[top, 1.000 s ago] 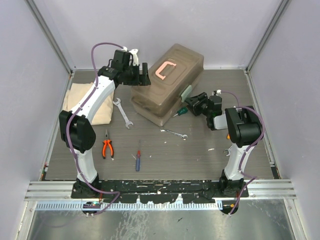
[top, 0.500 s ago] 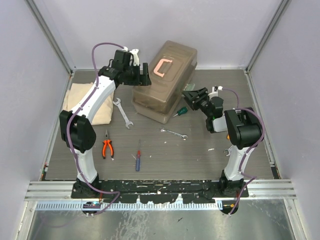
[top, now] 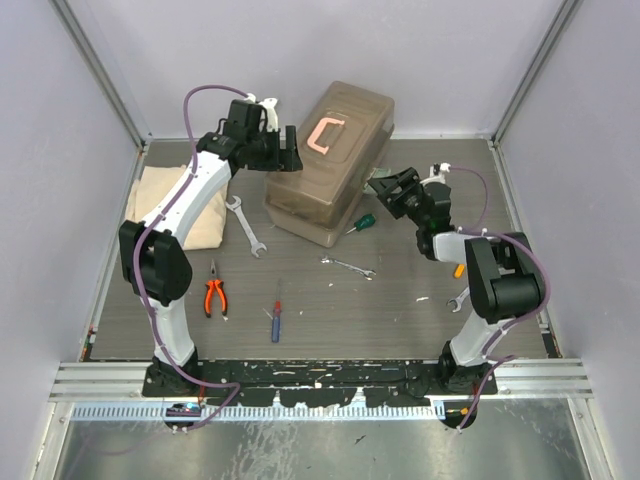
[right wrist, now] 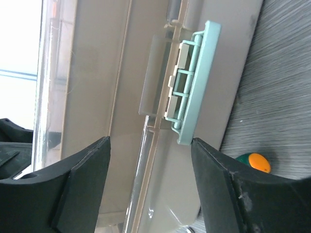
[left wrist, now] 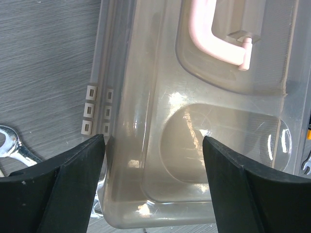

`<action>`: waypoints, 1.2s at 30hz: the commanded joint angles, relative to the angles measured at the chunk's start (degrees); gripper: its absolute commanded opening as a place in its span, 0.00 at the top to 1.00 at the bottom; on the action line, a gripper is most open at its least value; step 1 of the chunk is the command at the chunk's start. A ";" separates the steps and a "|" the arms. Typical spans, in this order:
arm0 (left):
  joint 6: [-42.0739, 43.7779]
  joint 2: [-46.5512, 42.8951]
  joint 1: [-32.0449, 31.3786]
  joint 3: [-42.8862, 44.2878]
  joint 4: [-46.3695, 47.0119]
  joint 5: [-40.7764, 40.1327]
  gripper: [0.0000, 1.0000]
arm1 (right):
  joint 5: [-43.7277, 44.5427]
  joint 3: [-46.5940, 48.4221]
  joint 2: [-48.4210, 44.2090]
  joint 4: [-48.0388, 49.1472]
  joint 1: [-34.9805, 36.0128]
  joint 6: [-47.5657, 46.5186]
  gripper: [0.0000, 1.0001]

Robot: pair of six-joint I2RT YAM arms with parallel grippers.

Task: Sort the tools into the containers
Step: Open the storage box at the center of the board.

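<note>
A brown translucent toolbox with a pink handle stands at the back, lid down. The containers inside it are hidden. My left gripper is open at the box's left end, its jaws straddling the corner below the handle. My right gripper is open at the box's right side, one fingertip against the pale green latch. Tools lie on the table: two wrenches, orange pliers, a blue-red screwdriver and a green screwdriver.
A beige cloth lies at the left under the left arm. A small wrench and an orange-handled tool lie beside the right arm's base. Grey walls close in three sides.
The toolbox has swung from slanted to more upright. My right gripper has risen from near the green screwdriver to the latch and opened wider. The left gripper has barely moved.
</note>
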 commanded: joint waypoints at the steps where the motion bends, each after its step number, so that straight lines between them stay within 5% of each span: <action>1: 2.20 2.20 -0.36 -0.58 -6.32 -1.07 0.20 | 6.39 3.75 -6.44 -12.71 0.12 -8.82 0.26; 15: 2.06 0.46 -0.35 -0.76 -5.86 -0.90 0.18 | 2.71 5.33 -7.90 -10.15 -0.12 -9.67 0.25; 25: 0.84 -3.79 -0.32 -0.87 -4.03 -1.58 0.06 | 1.94 6.44 -12.42 -14.35 -1.41 -9.73 0.23; 36: -1.61 -9.54 0.47 -2.49 -1.86 -3.24 0.01 | -0.61 11.94 -6.94 -14.12 -1.98 -8.74 0.02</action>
